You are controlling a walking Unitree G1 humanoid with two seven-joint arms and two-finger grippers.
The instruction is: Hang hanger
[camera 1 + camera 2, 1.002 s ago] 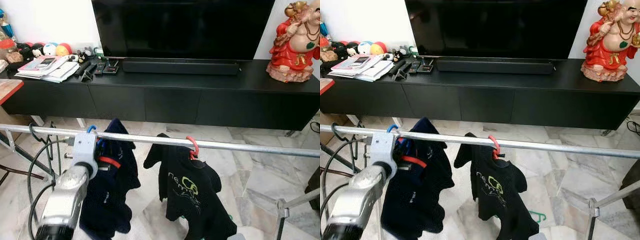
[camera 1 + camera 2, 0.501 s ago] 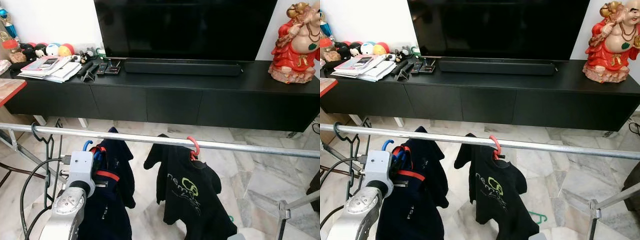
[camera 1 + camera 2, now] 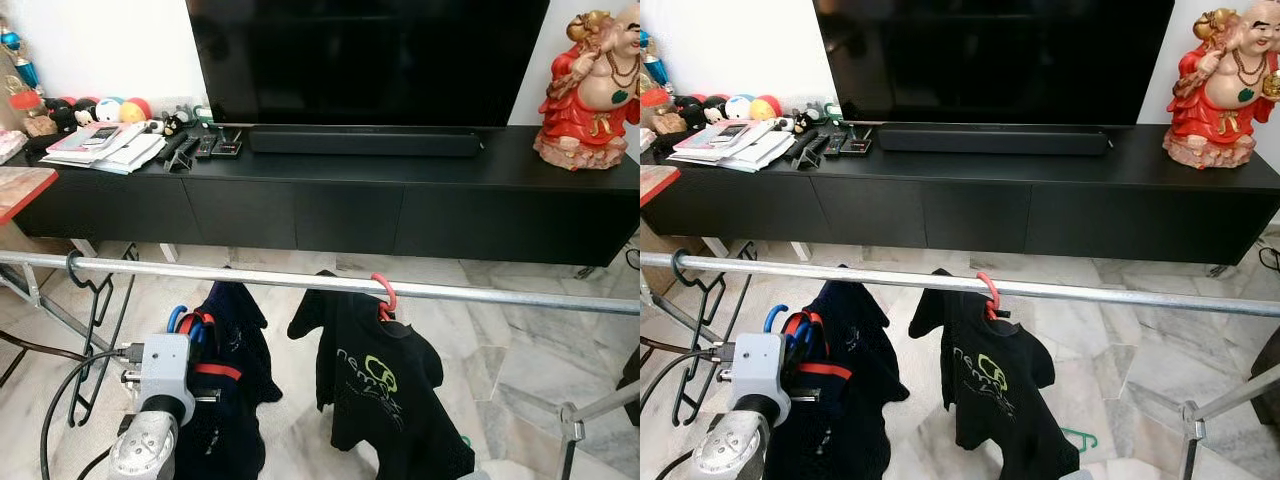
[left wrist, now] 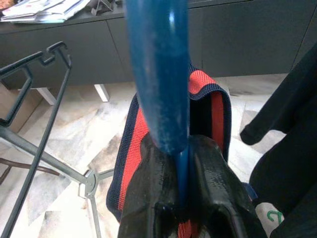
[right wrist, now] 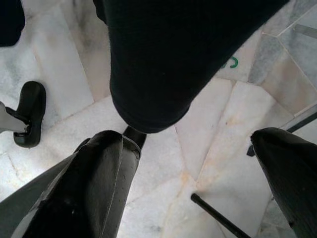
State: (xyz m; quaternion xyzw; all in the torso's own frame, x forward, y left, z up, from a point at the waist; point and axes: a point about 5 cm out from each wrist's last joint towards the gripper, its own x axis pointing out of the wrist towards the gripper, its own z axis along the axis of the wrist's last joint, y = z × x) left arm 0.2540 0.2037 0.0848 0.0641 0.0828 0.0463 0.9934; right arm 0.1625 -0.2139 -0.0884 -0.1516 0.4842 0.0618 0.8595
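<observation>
One blue hanger (image 4: 157, 74) clamped in left end effector (image 4: 181, 198) below rail (image 3: 320, 283), right end effector (image 5: 198, 193) spread over floor (image 5: 208, 129)

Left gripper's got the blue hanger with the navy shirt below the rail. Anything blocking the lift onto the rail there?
Nothing visible blocks it. The left gripper is shut on the blue hanger, below the rail. The rail is bare above it, between the black wire hanger and the red hanger carrying a black shirt.

Blue hanger (image 4: 158, 74) hook blurred, cut off at edge.
</observation>
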